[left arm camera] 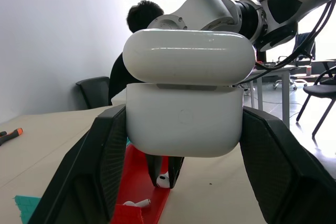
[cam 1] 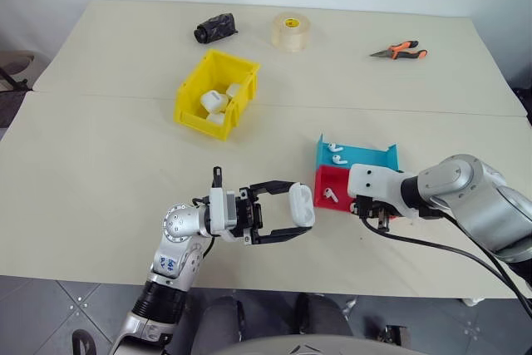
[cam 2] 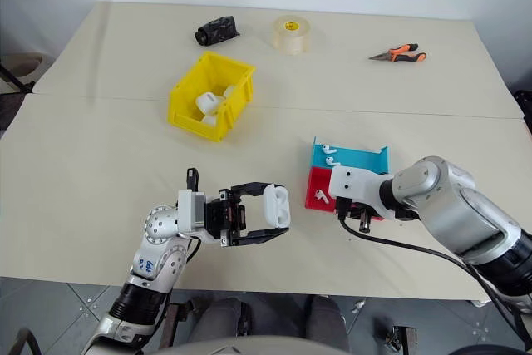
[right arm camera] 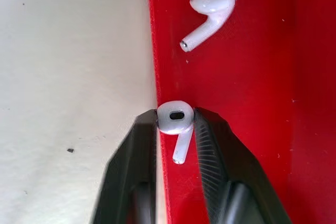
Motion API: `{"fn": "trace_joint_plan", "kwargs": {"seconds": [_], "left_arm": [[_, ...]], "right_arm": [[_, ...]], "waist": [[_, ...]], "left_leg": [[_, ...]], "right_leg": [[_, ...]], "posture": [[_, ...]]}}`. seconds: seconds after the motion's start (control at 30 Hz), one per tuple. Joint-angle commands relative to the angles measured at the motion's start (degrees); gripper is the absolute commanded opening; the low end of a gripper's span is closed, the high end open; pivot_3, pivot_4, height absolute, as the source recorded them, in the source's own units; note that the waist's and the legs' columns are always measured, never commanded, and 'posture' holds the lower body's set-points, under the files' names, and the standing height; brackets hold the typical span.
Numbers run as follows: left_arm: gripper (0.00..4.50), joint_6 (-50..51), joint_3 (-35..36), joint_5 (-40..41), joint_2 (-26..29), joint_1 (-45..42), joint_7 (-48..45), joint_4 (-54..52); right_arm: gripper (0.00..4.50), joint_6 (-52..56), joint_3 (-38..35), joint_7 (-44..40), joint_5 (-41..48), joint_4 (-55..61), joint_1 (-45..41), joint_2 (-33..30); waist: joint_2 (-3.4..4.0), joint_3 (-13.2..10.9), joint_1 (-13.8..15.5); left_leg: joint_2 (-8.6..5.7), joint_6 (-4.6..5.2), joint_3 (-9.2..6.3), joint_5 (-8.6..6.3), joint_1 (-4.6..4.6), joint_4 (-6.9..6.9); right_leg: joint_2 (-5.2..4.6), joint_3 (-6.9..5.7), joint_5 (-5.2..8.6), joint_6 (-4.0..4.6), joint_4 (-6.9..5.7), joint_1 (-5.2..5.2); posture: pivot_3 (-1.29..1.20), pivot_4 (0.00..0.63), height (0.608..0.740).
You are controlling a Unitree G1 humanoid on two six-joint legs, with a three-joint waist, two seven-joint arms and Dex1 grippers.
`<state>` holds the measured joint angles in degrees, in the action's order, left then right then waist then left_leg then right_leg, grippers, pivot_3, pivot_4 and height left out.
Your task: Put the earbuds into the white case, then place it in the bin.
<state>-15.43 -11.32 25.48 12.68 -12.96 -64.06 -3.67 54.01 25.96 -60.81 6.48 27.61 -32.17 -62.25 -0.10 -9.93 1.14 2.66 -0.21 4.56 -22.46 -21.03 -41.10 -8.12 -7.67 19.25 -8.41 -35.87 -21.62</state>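
Jaws tight on case [left arm camera: 184,98], earbud [right arm camera: 176,124]

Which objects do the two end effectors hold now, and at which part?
The left end effector holds the white case by the two sides of its lower body, lid ajar. The right end effector pinches one earbud at its head, over the red tray.

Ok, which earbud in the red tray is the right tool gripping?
The earbud by the red tray's edge, pinched between the right tool's fingers; the other earbud lies loose.

Counted: two earbuds [right arm camera: 210,9] in the red tray [cam 1: 332,184], two in the teal tray [cam 1: 366,157], one yellow bin [cam 1: 193,106], one tape roll [cam 1: 292,32], one pliers [cam 1: 401,51].
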Motion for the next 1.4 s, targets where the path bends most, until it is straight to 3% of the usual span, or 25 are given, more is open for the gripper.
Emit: {"fn": "trace_joint_plan", "kwargs": {"seconds": [0.03, 0.2, 0.33, 0.47, 0.57, 0.83, 0.93, 1.4], "left_arm": [[2.97, -0.07, -0.44, 1.02, 0.15, -0.07, -0.64, -1.59], [2.97, 0.75, -0.06, 1.73, 0.35, -0.32, -1.68, -0.56], [2.97, 1.6, 1.8, 4.97, -0.04, -1.44, -3.17, 0.6], [2.97, 2.49, 1.91, 6.07, 0.35, -2.47, -5.56, 1.35], [2.97, 4.06, 1.98, 6.73, -0.83, -3.86, -5.08, 2.01], [2.97, 6.65, 2.15, 7.94, -3.04, -6.05, -4.87, 1.83], [2.97, 8.71, 2.25, 8.6, -3.33, -6.3, -4.28, 1.0], [2.97, 16.58, 3.34, 11.89, -3.86, -6.92, -0.9, -3.75]], "right_arm": [[0.63, 0.63, -1.74, 0.95, -0.1, 1.21, 1.08, 0.5], [0.63, -0.06, -8.3, -0.18, 3.19, 3.64, 3.07, -1.14], [0.63, -8.65, -22.98, -4.3, 12.85, 5.05, 10.35, 1.48], [0.63, -18.98, -36.47, -6.67, 25.53, 4.49, 17.06, 12.6], [0.63, -20.65, -43.05, -2.5, 34.68, 4.43, 19.28, 22.14], [0.63, -23.94, -39.48, 9.79, 44.0, 9.91, 20.29, 37.5], [0.63, -24.48, -37.87, 13.49, 45.04, 11.1, 20.69, 40.31], [0.63, -31.38, -31.67, 17.45, 42.18, 10.95, 25.77, 43.36]], "waist": [[0.0, 0.0, 0.0], [0.0, 0.0, 0.19], [-0.01, 0.0, 0.36], [-0.02, -0.01, 0.26], [-0.01, -0.01, 0.24], [0.0, 0.0, 0.16], [0.02, 0.01, 0.11], [0.03, 0.02, 0.16]], "left_leg": [[0.0, 0.0, 0.0, 0.0, 0.0, 0.0], [0.0, 0.0, 0.0, 0.0, -0.03, -0.01], [-0.03, 0.0, -0.08, 0.0, -0.09, -0.01], [-0.02, 0.0, -0.08, 0.0, -0.05, 0.02], [-0.03, 0.0, -0.08, 0.0, -0.04, 0.0], [-0.03, -0.01, -0.11, 0.01, -0.02, 0.02], [-0.02, -0.02, -0.1, 0.01, -0.02, 0.02], [-0.04, -0.02, -0.12, 0.01, -0.01, 0.03]], "right_leg": [[0.0, -0.01, 0.0, 0.0, 0.0, 0.0], [0.0, -0.01, 0.0, 0.0, 0.0, 0.0], [0.0, -0.05, 0.0, -0.01, 0.03, 0.0], [0.02, -0.08, -0.01, -0.01, 0.03, 0.02], [0.02, -0.07, -0.01, -0.02, 0.0, 0.03], [0.05, -0.08, -0.01, -0.02, -0.03, 0.03], [0.06, -0.07, -0.01, -0.02, -0.03, 0.02], [0.06, -0.06, -0.01, -0.02, -0.04, 0.03]], "posture": [[0.0, 0.15, 0.74], [0.0, 0.15, 0.74], [0.0, 0.15, 0.74], [0.0, 0.15, 0.74], [0.0, 0.15, 0.74], [0.0, 0.15, 0.74], [0.0, 0.15, 0.74], [0.0, 0.15, 0.74]]}}
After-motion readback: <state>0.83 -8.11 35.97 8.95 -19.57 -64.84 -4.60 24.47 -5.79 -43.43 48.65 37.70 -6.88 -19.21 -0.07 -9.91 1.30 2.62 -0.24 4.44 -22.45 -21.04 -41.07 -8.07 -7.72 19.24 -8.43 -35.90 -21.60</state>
